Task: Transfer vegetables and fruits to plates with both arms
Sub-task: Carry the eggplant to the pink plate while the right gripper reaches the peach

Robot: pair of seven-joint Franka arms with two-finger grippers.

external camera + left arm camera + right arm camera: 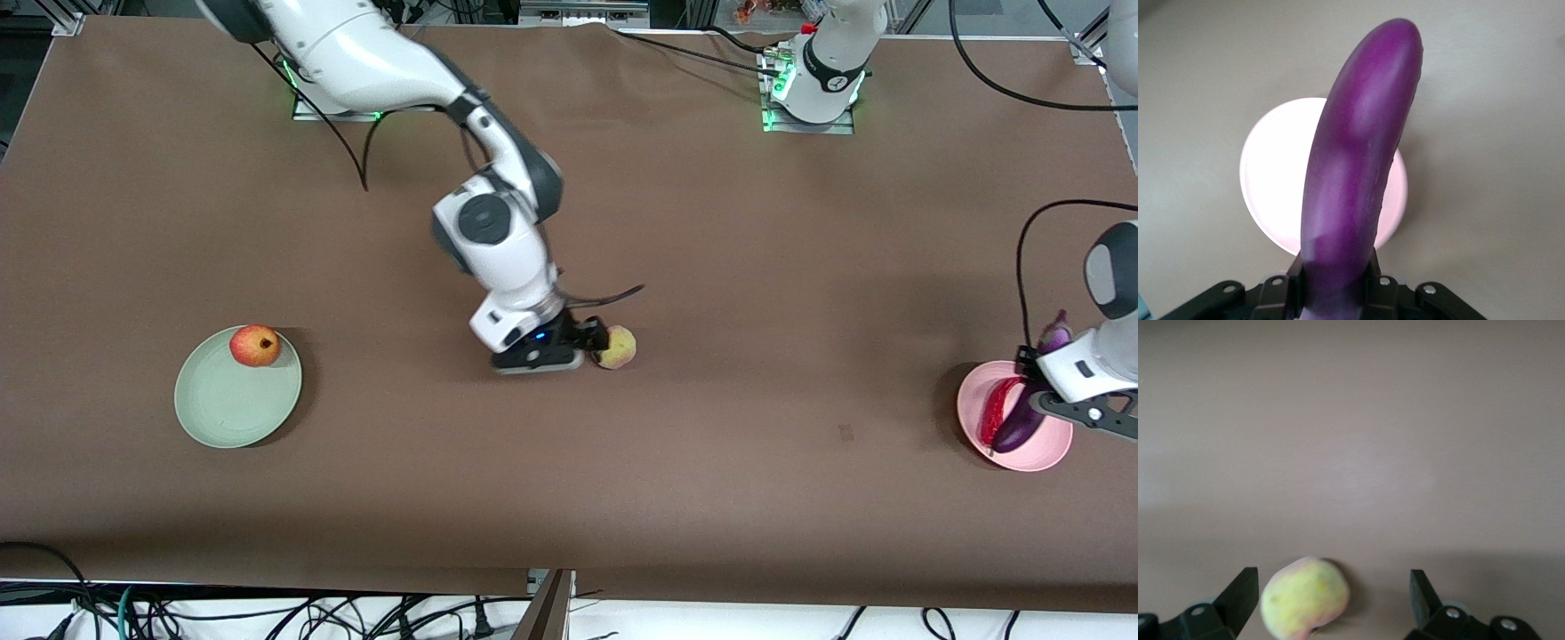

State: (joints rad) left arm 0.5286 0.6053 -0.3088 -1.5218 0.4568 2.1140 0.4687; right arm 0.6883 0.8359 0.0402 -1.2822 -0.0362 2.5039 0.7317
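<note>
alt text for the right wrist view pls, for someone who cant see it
A yellowish-pink peach lies on the brown table between the open fingers of the right gripper, closer to one black fingertip than to the other. Nothing else shows on the table in this view.

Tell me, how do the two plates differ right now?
The green plate, toward the right arm's end of the table, holds one round red fruit; the pink plate, toward the left arm's end, holds a red chili. The left gripper holds an eggplant over the pink plate; nothing hangs over the green one. Both are round, shallow and similar-sized.
</note>
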